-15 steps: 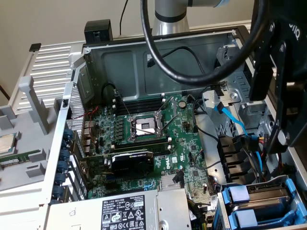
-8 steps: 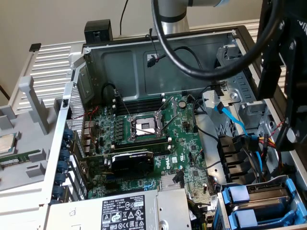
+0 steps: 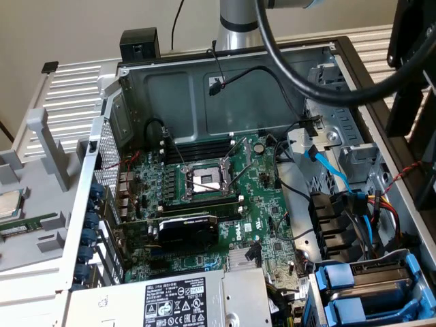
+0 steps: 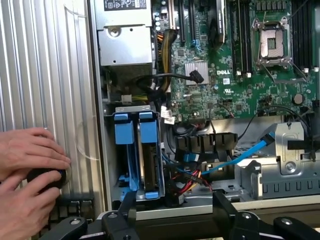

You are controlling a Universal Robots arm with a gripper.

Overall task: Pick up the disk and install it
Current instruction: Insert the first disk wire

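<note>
Jaws spread wide, empty, near the disk [image 4: 149, 167] standing edgewise in the case [image 4: 101, 100], probably to straddle it.

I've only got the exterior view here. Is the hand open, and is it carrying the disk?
Observer: The hand is open wide, with nothing between its fingers.
Operator: Where is it?
Observer: At the case's edge, by the drive cage, where a disk sits in a blue carrier.
Operator: Is anyone near the machine?
Observer: Yes. A person's hands are on the ribbed metal surface beside the case, around a small dark round object.
</note>
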